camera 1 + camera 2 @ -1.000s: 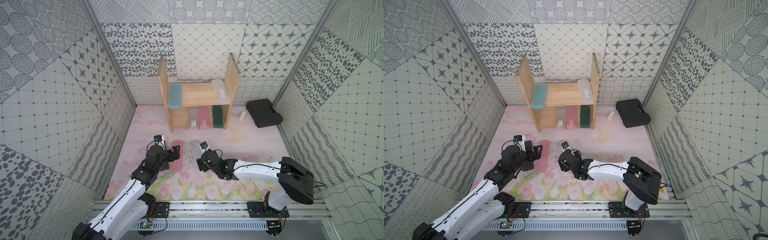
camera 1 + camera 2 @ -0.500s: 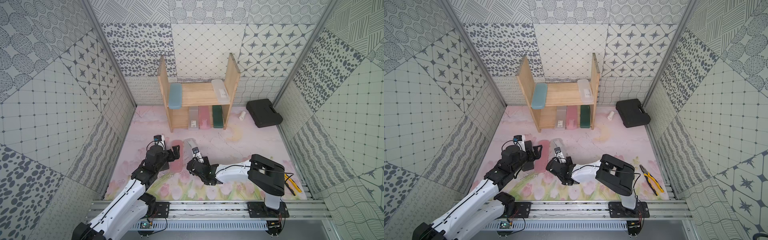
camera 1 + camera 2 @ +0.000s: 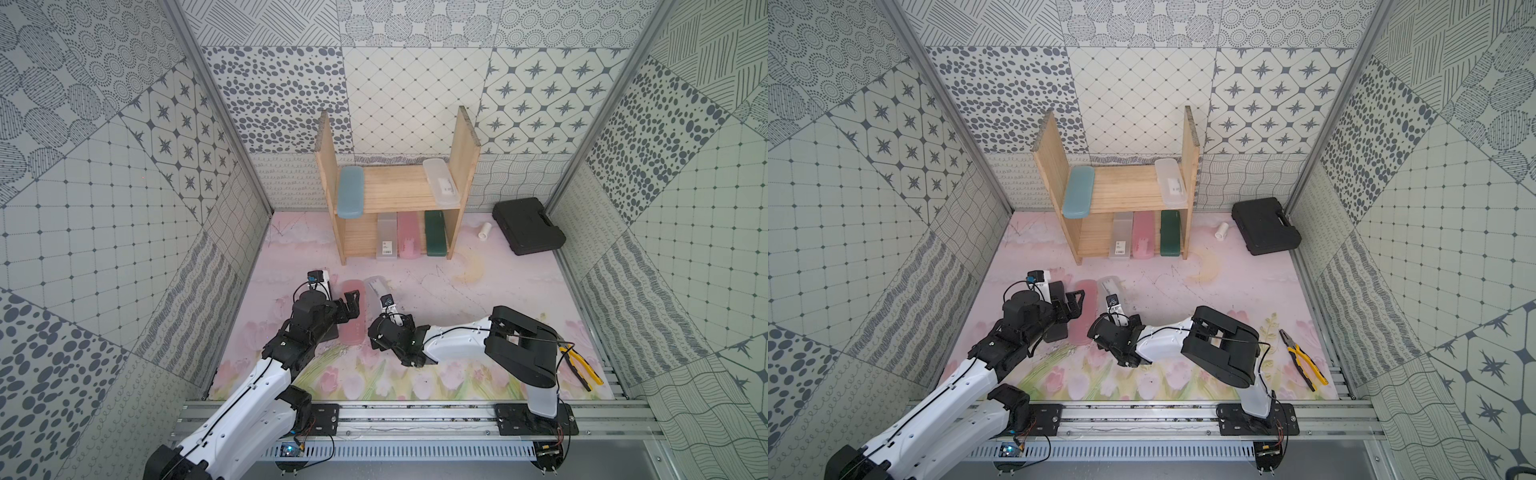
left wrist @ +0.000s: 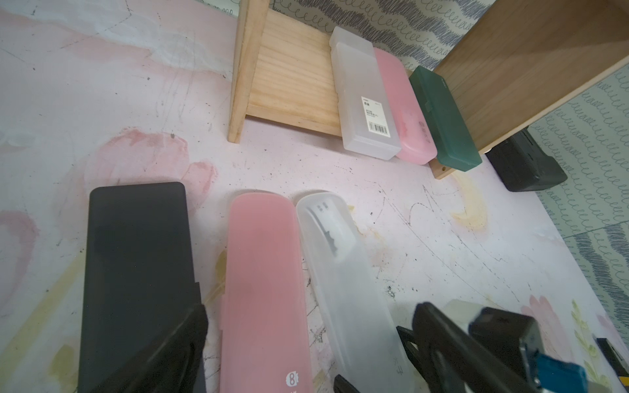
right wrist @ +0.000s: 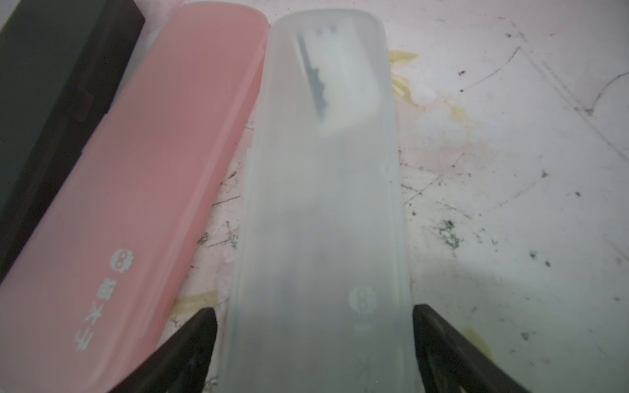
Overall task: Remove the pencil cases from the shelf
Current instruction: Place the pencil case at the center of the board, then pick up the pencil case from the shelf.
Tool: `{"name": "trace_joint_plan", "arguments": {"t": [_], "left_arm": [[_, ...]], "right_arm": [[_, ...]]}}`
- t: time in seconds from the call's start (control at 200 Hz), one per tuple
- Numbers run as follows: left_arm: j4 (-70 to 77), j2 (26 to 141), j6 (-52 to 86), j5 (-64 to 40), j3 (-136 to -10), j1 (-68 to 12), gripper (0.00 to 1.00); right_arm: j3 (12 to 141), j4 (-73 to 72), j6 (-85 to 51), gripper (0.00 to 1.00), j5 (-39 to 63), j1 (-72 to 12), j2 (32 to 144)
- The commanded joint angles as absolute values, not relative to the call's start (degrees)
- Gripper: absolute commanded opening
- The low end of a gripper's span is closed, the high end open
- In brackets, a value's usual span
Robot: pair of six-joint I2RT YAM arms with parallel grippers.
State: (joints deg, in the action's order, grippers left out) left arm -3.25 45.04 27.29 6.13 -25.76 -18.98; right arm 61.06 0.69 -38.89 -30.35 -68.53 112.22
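The right gripper (image 5: 313, 320) straddles the frosted clear case (image 5: 323, 153), jaws spread off its sides. The case lies flat on the mat (image 5: 510, 170), right of the pink case (image 5: 153, 136). A straight lift-off avoids dragging it. The left gripper (image 3: 352, 305) hangs open.

Two long, slim, rounded pink plastic pencil cases (image 4: 262, 279) (image 4: 405, 109) are counted. Three frosted clear cases (image 4: 343, 272) (image 4: 357, 85) (image 3: 441, 183) of the same form are counted, plus one pale blue case (image 3: 350, 194), one black case (image 4: 136, 265) and one dark green case (image 4: 442, 119). Case total is entered as eight. One small light pine-wood shelf (image 3: 463, 153) is recorded, built of two side panels and two boards. One black moulded tool case (image 3: 528, 226), one small white cylinder (image 3: 484, 231) and one pair of yellow-handled pliers (image 3: 1303, 360) are logged. Two white-and-black robot arms (image 3: 257, 386) (image 3: 453, 343) are noted.
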Motion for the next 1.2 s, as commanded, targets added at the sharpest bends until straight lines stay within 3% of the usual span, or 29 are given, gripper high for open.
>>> {"name": "trace_joint_plan", "arguments": {"t": [0.0, 0.23, 0.525, 0.905, 1.191], "left_arm": [[-4.0, 43.9, 26.6, 6.1, -26.4, -18.9, 0.99], [-10.5, 44.8, 28.8, 8.6, -34.6, -18.9, 0.99], [-17.6, 58.2, 27.3, 8.0, -53.0, -18.8, 0.99], [-28.8, 75.4, 24.2, 11.8, -78.5, -18.8, 0.99], [-35.5, 85.6, 19.5, 15.7, -92.6, -18.8, 0.99]], "right_arm": [[60.4, 0.3, -40.2, 0.98, -25.3, -67.6, 109.7], [56.7, 1.4, -37.0, 0.98, -15.0, -62.5, 98.0], [51.4, 5.2, -32.3, 0.98, -1.6, -51.7, 82.5], [48.0, 12.9, -19.9, 0.98, -4.7, -41.8, 66.9], [44.8, 11.0, -18.0, 0.98, -7.5, -40.8, 64.8]]}}
